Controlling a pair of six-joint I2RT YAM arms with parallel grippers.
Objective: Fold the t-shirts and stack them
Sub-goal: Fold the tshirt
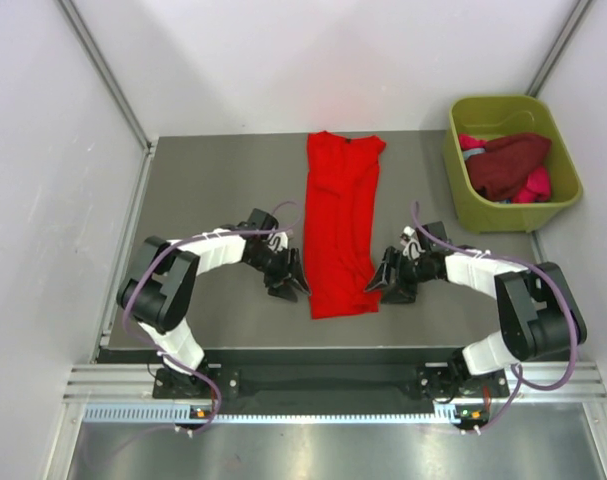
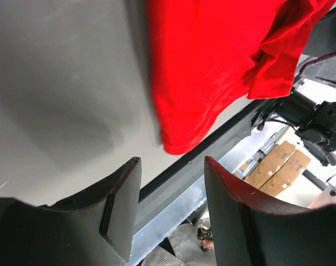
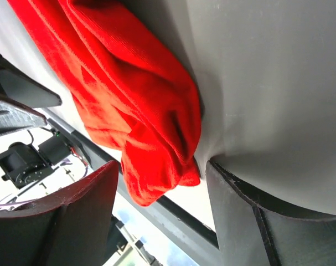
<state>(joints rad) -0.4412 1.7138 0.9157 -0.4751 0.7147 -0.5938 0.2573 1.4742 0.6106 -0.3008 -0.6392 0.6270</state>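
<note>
1. Your bright red t-shirt [image 1: 340, 225] lies as a long narrow strip down the middle of the table [image 1: 203, 190].
2. Your left gripper [image 1: 286, 283] sits just beside its near-left corner, fingers wide and holding nothing.
3. Your right gripper [image 1: 383, 283] is at the near-right corner, fingers also spread wide, with the hem bunched against one of them.
4. The maroon t-shirt [image 1: 508, 165] and the pink t-shirt [image 1: 536, 186] sit in the green tub [image 1: 483, 215].
</note>
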